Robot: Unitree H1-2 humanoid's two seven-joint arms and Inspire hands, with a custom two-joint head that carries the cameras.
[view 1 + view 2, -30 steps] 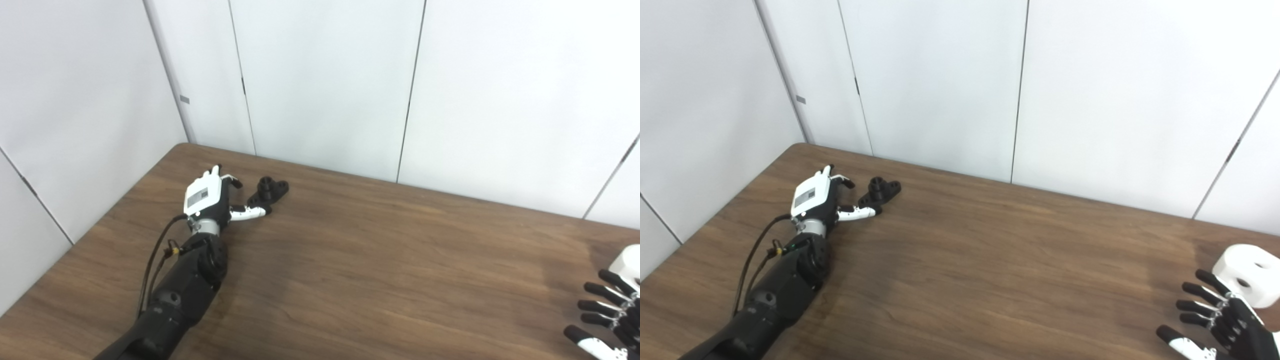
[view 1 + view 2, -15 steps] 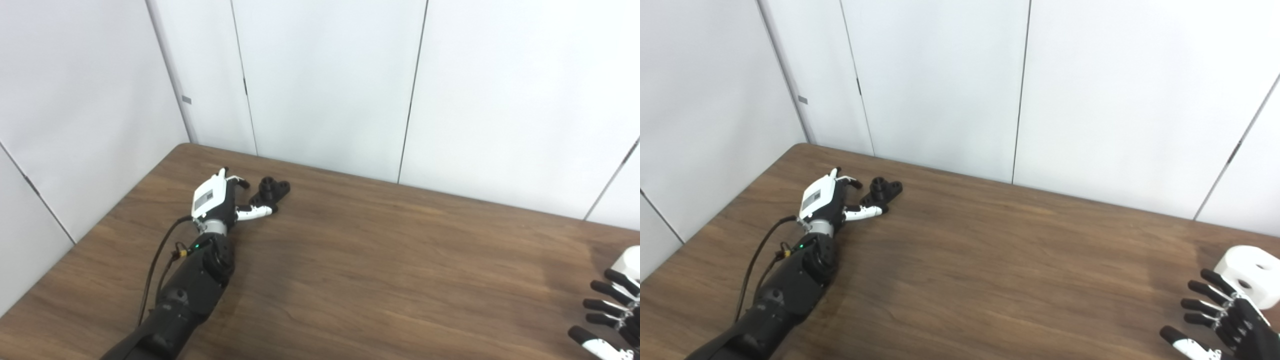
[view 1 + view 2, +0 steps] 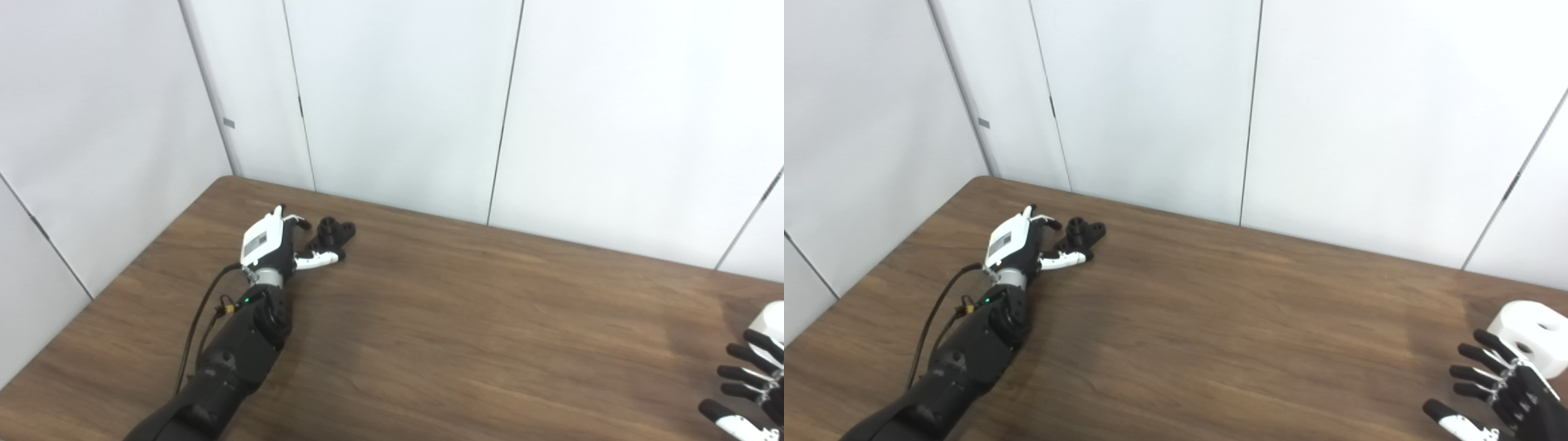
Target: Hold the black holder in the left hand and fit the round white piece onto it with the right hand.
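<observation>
Right eye view gives me the clearest look: my left hand [image 3: 1020, 245] lies at the table's [image 3: 1213, 343] ten o'clock, fingers apart, thumb reaching toward the holder [image 3: 1082, 235], which sits on the wood just at the hand's two o'clock; I cannot tell if the thumb touches it. At four o'clock on the table, my right hand [image 3: 1500, 392] hangs with fingers spread, empty, the white piece [image 3: 1534, 334] just beside its fingers at one o'clock.

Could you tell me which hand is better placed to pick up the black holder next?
The left hand: its open fingers are already beside the black holder at the far left of the table. The right hand is far across, beside the round white piece.
</observation>
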